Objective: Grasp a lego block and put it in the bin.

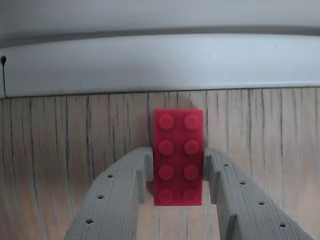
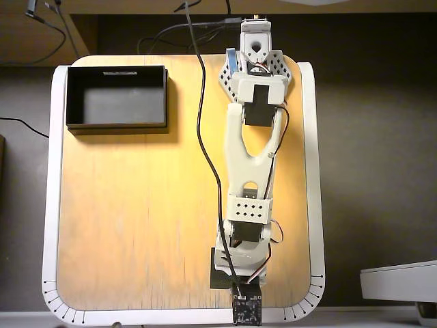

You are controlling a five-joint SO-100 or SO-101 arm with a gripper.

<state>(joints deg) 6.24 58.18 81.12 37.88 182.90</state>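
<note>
Only wrist view shows lego block (image 1: 178,157) between end effector (image 1: 178,175) fingers (touching).

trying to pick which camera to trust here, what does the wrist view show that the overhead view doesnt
Only the wrist view shows the red lego block, eight studs up, sitting between the two grey fingers with both pads at its long sides, on the wood near the white table rim.

Only the overhead view shows the black bin, empty, at the table's top-left corner, and the whole white arm stretched toward the bottom edge, hiding the block.

Both show the wooden tabletop and its white rim.
</note>
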